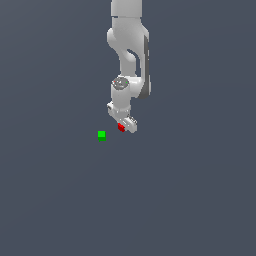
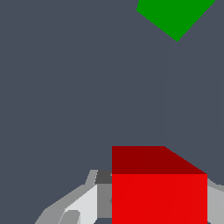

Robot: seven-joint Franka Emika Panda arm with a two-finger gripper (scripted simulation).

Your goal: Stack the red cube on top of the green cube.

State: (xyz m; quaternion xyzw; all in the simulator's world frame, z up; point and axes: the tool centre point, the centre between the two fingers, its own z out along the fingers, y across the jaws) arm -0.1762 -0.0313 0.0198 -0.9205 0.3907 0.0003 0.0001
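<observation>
The red cube (image 1: 121,127) sits between the fingers of my white gripper (image 1: 124,126), which is shut on it. In the wrist view the red cube (image 2: 159,192) fills the lower part of the picture between the grey fingers (image 2: 78,205). The green cube (image 1: 101,135) lies on the dark grey floor, a short way to the exterior view's left of the gripper and slightly lower in the picture. It is apart from the red cube. In the wrist view the green cube (image 2: 175,15) is cut off by the picture's edge.
The white arm (image 1: 129,45) comes down from the top of the exterior view. The floor (image 1: 60,200) is plain dark grey with no other objects in sight.
</observation>
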